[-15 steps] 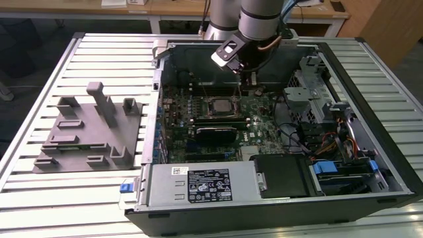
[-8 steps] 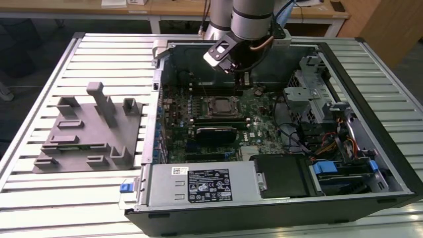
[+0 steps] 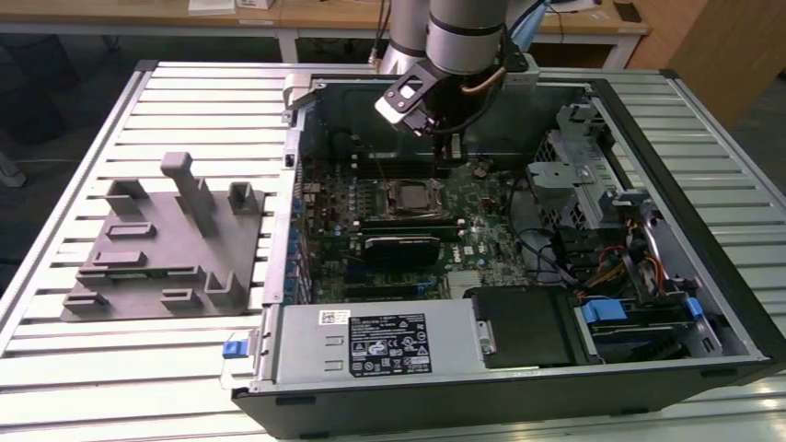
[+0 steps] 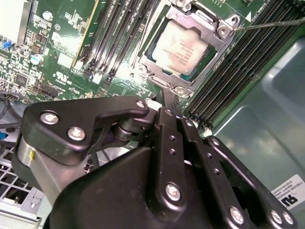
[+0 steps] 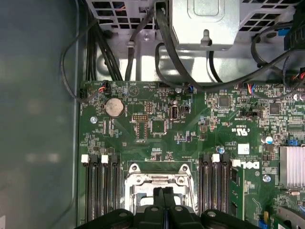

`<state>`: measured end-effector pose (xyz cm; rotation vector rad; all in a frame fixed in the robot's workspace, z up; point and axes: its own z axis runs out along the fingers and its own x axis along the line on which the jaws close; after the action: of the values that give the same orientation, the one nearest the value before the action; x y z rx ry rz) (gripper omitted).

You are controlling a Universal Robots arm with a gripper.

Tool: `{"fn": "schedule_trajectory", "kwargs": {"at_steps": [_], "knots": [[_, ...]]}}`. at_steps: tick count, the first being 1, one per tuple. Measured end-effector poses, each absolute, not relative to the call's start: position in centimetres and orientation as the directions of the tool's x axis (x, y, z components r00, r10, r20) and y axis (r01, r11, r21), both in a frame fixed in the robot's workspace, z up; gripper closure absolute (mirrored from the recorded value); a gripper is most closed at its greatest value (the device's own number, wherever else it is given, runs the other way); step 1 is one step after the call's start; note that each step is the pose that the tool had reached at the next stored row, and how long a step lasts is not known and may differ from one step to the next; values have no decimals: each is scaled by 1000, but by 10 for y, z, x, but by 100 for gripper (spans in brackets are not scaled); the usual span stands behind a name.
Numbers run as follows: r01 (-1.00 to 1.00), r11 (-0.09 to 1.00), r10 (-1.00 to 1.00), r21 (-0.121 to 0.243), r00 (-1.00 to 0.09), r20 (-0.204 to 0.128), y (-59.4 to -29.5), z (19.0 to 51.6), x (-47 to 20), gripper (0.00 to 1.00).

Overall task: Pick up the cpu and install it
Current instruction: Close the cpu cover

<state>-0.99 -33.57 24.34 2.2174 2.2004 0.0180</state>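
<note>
The gripper (image 4: 167, 98), fingers pressed together on nothing, hangs close over the cpu (image 4: 183, 45); it lies seated inside the socket (image 4: 223, 29) frame, so placing looks done; any move now wants a straight, clean path.

The slatted metal worktop (image 3: 147, 368) carries a grey post fixture (image 3: 160, 267) on the exterior view's left, with an open computer case (image 3: 516, 405) just beside it.

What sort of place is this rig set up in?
Probably a lab or workshop bench: an open computer case sits on a slatted metal table, a grey fixture beside it, wooden desks behind.
</note>
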Motion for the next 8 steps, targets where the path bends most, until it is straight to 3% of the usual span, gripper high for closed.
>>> {"fn": "schedule_trajectory", "kwargs": {"at_steps": [5, 8], "knots": [[1000, -8, 1000, -17, 7, -12, -337, 241, -10, 89], [1000, -8, 1000, -21, 7, -13, -337, 241, -10, 89]]}}
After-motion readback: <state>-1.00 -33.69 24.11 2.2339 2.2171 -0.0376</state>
